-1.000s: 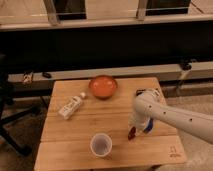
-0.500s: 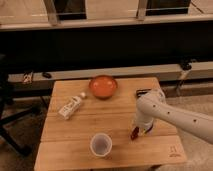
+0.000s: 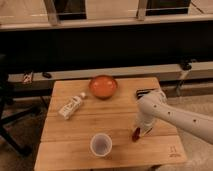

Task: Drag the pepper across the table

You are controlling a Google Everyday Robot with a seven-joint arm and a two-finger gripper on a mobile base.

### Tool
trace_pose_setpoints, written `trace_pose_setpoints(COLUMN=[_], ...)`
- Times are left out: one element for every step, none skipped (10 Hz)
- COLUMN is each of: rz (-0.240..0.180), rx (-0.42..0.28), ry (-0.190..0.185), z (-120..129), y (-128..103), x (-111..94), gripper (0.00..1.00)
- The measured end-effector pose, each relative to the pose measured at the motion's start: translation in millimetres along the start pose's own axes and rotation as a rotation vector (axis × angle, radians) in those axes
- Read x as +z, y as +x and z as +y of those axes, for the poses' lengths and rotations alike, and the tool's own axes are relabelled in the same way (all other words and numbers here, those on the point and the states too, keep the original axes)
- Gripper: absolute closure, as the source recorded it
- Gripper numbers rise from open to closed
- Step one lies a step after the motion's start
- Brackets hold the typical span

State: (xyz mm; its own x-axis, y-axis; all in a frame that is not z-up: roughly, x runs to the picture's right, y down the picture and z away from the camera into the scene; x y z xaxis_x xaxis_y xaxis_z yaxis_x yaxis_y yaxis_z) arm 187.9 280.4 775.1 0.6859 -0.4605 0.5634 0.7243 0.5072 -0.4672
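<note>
We are looking down on the table (image 3: 85, 145), a square light-wood top with plank grain. A small dark mark (image 3: 172, 151) is sitting near its front right corner; it may be a stamp or writing, but we cannot read it.

The white arm (image 3: 175, 116) is reaching in from the right edge and bending down toward the right half of the tabletop. The gripper (image 3: 139, 129) is pointing downward at the arm's end, just above the wood. The pepper (image 3: 135, 134), small, dark red and elongated, is at the gripper's tip, to the right of the cup and well in front of the bowl. We cannot tell whether the gripper is closed on the pepper or only pressing against it.

A clear plastic cup (image 3: 101, 145) is standing upright near the front edge, left of the pepper and apart from it. A round orange-red bowl (image 3: 103, 86) is resting near the back edge. A white bottle (image 3: 71, 106) is lying on its side toward the left, with a label we cannot read. A dark object (image 3: 146, 92) is showing at the back right, partly hidden behind the arm.
</note>
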Motion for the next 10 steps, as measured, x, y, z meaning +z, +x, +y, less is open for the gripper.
trace_pose_setpoints(rz=[0.000,0.000,0.001,0.001,0.000,0.000,0.000,-0.001,-0.001,-0.001], rx=[0.000,0.000,0.001,0.001,0.003,0.010,0.018,0.015,0.015,0.015], ry=[-0.001,0.000,0.000,-0.001,-0.001,-0.004,-0.007,-0.013,-0.014,-0.013], z=[0,0,1,1,2,8,13,13,13,13], y=[0,1,1,1,1,2,4,4,3,4], x=[0,0,-1,-1,0,1,1,1,0,0], gripper=[1.00,1.00,1.00,1.00,1.00,1.00,1.00,1.00,1.00,1.00])
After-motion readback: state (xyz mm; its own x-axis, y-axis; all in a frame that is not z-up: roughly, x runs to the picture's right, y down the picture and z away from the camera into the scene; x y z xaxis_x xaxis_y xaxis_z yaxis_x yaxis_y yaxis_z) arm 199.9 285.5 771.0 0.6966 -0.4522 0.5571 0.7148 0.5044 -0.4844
